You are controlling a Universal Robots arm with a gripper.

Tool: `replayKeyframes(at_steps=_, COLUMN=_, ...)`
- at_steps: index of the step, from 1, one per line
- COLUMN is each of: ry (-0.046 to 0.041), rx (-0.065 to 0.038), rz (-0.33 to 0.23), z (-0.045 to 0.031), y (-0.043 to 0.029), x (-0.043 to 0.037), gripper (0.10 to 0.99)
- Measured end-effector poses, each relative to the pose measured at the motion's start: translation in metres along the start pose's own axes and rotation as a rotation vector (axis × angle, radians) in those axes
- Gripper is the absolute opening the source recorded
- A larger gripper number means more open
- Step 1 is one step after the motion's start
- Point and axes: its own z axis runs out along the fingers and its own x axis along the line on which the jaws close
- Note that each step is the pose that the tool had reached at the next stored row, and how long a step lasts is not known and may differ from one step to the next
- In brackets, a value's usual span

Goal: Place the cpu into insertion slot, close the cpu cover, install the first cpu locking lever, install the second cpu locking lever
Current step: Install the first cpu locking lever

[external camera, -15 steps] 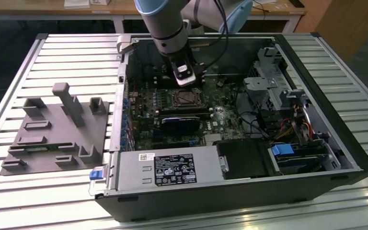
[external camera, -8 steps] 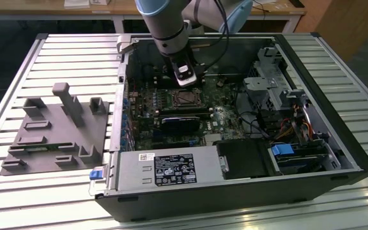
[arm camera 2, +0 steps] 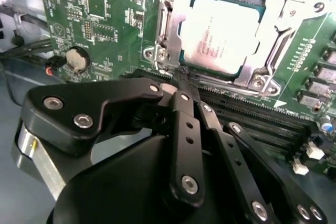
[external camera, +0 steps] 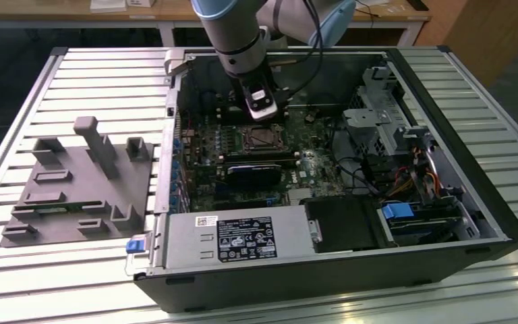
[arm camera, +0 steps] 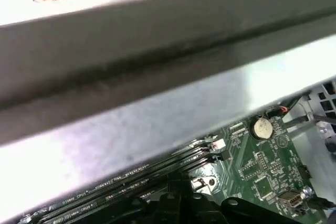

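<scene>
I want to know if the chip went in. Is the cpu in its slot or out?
In. In the second wrist view the cpu lies flat inside the insertion slot, with the cpu cover framing it. The gripper holds nothing.

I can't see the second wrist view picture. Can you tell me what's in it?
The cpu sits in the insertion slot on a green motherboard, with the silver cpu cover framing it. The black gripper is shut, its tips at the socket's near edge. A round coin battery sits off to one side.
</scene>
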Motion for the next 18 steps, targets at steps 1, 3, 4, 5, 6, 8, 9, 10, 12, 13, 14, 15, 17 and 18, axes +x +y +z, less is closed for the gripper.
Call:
replayKeyframes(at_steps=1, ry=-0.0001, rx=0.0, rz=0.0, z=-0.0018, y=0.0005, x=-0.0005, gripper=0.102)
replayKeyframes(at_steps=3, ry=0.0, rx=0.0, rz=0.0, z=-0.0058, y=0.0015, x=-0.0015, gripper=0.102)
replayKeyframes(at_steps=4, ry=0.0001, rx=0.0, rz=0.0, z=-0.008, y=0.002, x=-0.002, gripper=0.102)
replayKeyframes(at_steps=5, ry=0.0, rx=0.0, rz=0.0, z=-0.01, y=0.0025, x=-0.0026, gripper=0.102)
replayKeyframes(at_steps=6, ry=0.0, rx=0.0, rz=0.0, z=-0.0118, y=0.003, x=-0.003, gripper=0.102)
replayKeyframes(at_steps=8, ry=0.0001, rx=0.0, rz=0.0, z=-0.0142, y=0.0035, x=-0.0036, gripper=0.102)
replayKeyframes(at_steps=9, ry=0.0, rx=0.0, rz=0.0, z=-0.0141, y=0.0036, x=-0.0036, gripper=0.102)
replayKeyframes(at_steps=10, ry=0.0, rx=0.0, rz=0.0, z=-0.0141, y=0.0036, x=-0.0036, gripper=0.102)
replayKeyframes(at_steps=12, ry=0.0, rx=0.0, rz=0.0, z=-0.0141, y=0.0036, x=-0.0037, gripper=0.102)
replayKeyframes(at_steps=13, ry=0.0031, rx=0.002, rz=0.0, z=-0.014, y=0.0036, x=-0.0038, gripper=0.102)
replayKeyframes(at_steps=14, ry=0.0121, rx=0.01, rz=0.0, z=-0.0138, y=0.0037, x=-0.0041, gripper=0.102)
replayKeyframes(at_steps=15, ry=0.0202, rx=0.02, rz=0.0, z=-0.0134, y=0.004, x=-0.0048, gripper=0.102)
replayKeyframes(at_steps=17, ry=0.0364, rx=0.04, rz=-0.001, z=-0.0125, y=0.0049, x=-0.0074, gripper=0.102)
replayKeyframes(at_steps=18, ry=0.0442, rx=0.05, rz=-0.002, z=-0.012, y=0.0054, x=-0.0088, gripper=0.102)
